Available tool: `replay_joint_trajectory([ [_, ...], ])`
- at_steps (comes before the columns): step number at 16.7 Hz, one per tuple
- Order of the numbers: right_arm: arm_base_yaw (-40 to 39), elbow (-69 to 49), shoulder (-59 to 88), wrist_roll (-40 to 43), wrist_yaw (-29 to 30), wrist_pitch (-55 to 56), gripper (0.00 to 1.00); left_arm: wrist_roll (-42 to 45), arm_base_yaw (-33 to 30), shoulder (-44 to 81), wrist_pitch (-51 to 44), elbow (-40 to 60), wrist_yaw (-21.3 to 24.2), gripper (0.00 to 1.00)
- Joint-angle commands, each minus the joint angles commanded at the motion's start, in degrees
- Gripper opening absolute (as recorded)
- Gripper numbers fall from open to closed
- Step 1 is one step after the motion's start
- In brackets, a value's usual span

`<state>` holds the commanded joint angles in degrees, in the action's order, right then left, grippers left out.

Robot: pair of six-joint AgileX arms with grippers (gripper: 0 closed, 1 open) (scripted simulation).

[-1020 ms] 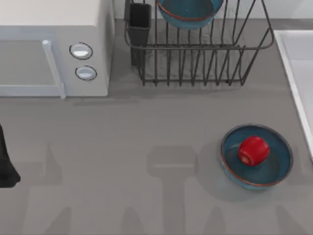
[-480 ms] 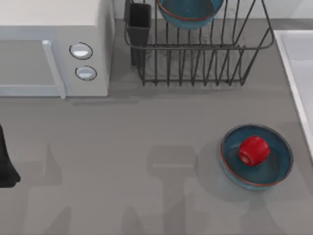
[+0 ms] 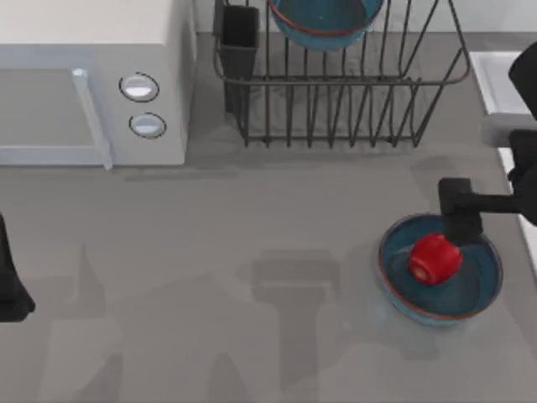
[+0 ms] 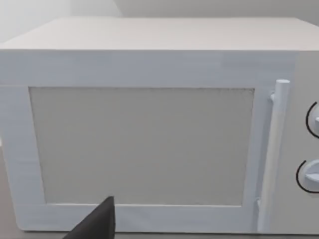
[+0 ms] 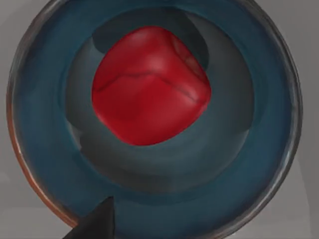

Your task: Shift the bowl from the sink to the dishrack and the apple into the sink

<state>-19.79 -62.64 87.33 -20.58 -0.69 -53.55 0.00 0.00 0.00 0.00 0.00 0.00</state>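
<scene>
At the bowl's (image 3: 440, 267) 12 o'clock rim the right pincer (image 3: 461, 220), its spread not discernible, is poised; the apple (image 3: 435, 258), judged glossy, firm and slippery, should be gripped across its widest girth.

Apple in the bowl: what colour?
Glossy red apple, clearest in the right wrist view.

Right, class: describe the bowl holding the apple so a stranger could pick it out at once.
Start at the dishrack at the table's back and come forward and right, near the sink. There a teal bowl sits on the grey table. Unlike its twin in the rack, it holds a red apple.
</scene>
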Motion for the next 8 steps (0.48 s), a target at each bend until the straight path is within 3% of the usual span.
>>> replay_joint_trajectory([
  [8, -3.7, -12.9, 15.3, -3.7, 0.7, -9.3, 1.0, 0.0, 0.0, 0.0, 0.0, 0.0, 0.0, 1.0],
])
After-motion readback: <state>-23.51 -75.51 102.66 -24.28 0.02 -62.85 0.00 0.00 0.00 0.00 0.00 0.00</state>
